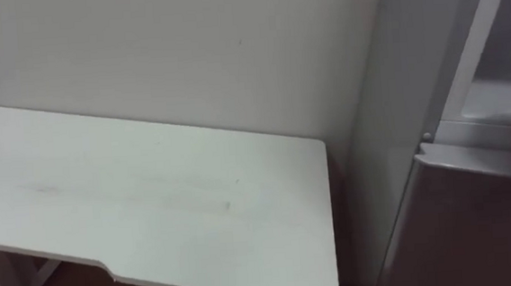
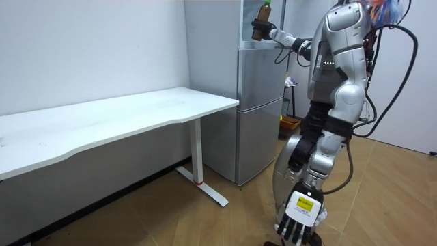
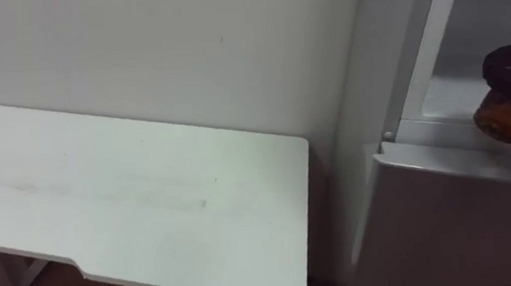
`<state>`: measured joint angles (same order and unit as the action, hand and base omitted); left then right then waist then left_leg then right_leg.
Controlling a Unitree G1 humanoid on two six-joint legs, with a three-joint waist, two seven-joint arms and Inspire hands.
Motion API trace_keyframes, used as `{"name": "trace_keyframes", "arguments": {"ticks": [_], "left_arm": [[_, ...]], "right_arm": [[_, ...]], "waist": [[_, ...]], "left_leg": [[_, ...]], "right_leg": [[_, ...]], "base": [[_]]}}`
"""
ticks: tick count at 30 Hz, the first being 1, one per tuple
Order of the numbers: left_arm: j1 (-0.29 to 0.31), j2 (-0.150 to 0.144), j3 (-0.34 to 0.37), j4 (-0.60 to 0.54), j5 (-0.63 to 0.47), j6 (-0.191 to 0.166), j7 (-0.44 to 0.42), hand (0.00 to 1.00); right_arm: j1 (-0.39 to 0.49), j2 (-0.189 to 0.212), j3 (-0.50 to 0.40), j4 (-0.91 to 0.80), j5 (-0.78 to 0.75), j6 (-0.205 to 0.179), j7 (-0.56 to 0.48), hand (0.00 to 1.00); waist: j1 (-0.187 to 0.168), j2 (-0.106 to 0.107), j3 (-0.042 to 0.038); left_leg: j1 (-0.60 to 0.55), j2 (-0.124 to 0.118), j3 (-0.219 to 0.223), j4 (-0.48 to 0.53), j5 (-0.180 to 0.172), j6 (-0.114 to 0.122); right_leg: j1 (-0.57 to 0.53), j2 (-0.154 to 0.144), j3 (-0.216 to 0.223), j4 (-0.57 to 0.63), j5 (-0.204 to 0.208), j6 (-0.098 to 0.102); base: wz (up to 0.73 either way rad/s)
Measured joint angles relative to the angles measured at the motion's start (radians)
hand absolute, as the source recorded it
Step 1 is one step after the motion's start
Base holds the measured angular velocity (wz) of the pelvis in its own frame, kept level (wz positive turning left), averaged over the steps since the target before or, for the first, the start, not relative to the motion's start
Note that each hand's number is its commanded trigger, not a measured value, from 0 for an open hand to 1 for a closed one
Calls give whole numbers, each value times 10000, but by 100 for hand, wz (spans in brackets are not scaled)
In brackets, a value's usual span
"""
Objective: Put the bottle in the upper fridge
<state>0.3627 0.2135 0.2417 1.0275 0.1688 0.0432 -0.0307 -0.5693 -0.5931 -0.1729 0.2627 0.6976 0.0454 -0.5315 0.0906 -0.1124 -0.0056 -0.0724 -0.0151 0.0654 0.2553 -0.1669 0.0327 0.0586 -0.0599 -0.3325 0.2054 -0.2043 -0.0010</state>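
Room view: white table beside grey fridge, right hand gripping bottle.

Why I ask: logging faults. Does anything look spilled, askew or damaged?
Nothing stands out. The brown bottle with green cap is upright in the right hand at the top of the grey fridge; the white table is level; the left hand hangs open.

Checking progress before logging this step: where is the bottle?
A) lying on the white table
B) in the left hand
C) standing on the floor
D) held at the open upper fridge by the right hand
D: the right hand grips the bottle at the upper fridge opening; the left hand hangs empty.
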Motion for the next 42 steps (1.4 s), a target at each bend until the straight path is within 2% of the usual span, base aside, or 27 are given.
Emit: {"name": "trace_keyframes", "arguments": {"ticks": [3,6,11,16,26,30,34,42], "left_arm": [[3,75,0,3,6,0,1,0],[-15,81,-8,6,5,-4,1,0],[-4,94,-19,-13,13,1,2,0],[-2,120,-101,-70,2,-1,2,0],[-8,125,-127,-180,-11,-8,2,0],[-5,141,-237,-184,-96,0,2,0],[-11,170,-399,-269,-233,-39,2,0],[-5,201,-398,-294,-236,-78,4,0]], "right_arm": [[-357,-37,259,1,-13,-5,-367,100],[-485,-316,527,3,-12,-8,-535,100],[-661,-645,750,323,-6,-34,-684,100],[-1243,-660,1039,843,-8,-34,-1166,100],[-1447,-659,1154,1116,-90,-34,-1758,100],[-1638,-678,1279,1443,-270,-65,-1802,100],[-2446,-836,1710,2715,-341,-106,-1864,100],[-2526,-1090,1709,2850,-338,-165,-1872,100]], "waist": [[-11,16,-11],[1,2,-3],[248,-44,17],[271,-138,71],[298,-82,110],[264,18,88],[270,16,79],[236,-17,60]], "left_leg": [[-286,-18,-129,53,35,-32],[-463,-18,-222,147,47,-49],[-567,-14,-325,151,58,-69],[-604,-7,-388,176,66,-86],[-827,-3,-532,401,64,-90],[-913,9,-618,462,66,-90],[-914,1,-585,426,86,-98],[-915,-40,-497,281,136,-87]], "right_leg": [[-227,30,-77,16,14,-24],[-314,43,-251,-13,23,-40],[-373,59,-364,-1,24,-41],[-375,76,-403,-1,24,-42],[-420,101,-556,-2,52,-86],[-440,99,-661,9,57,-96],[-456,92,-653,-4,56,-104],[-549,45,-659,-34,49,-106]], "base": [[6],[14],[8],[3],[4],[7],[-1],[0]]}}
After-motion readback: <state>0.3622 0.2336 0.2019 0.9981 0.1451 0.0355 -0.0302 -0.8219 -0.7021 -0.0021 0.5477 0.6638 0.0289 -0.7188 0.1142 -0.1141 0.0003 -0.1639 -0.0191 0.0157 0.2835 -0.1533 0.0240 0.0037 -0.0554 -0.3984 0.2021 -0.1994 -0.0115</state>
